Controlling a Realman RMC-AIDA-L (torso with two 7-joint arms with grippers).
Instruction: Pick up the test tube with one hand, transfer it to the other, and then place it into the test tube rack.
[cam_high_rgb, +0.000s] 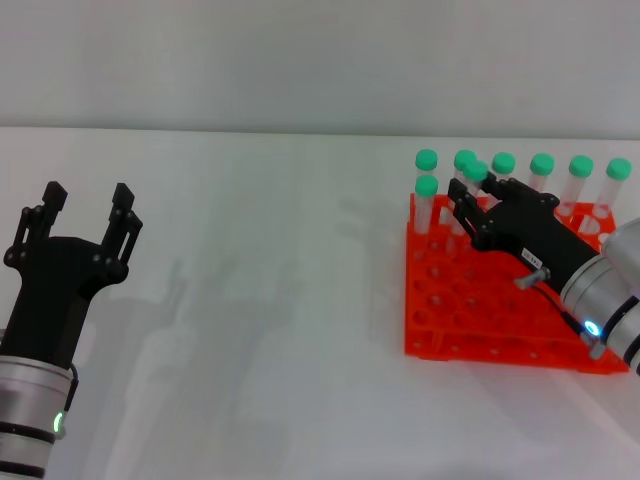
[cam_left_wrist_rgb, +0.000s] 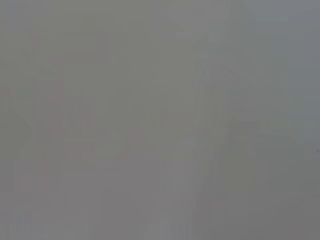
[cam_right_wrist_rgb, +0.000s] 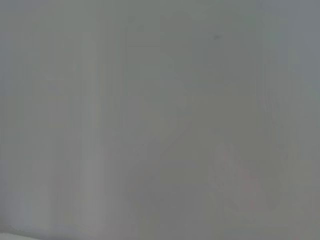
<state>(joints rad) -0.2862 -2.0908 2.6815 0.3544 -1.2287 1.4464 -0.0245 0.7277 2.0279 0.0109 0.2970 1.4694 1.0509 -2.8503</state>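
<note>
Seven green-capped tubes stand in the test tube rack (cam_high_rgb: 500, 310). The right hand (cam_high_rgb: 468, 193) pinches the test tube (cam_high_rgb: 476, 180) over it. The left hand (cam_high_rgb: 85, 205) hangs spread, well apart.

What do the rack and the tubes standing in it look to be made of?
The test tube rack looks like moulded plastic: uniform orange-red, slight sheen, evenly spaced round holes. The tubes seem clear plastic, possibly glass: translucent walls. Their green caps look matte plastic.
</note>
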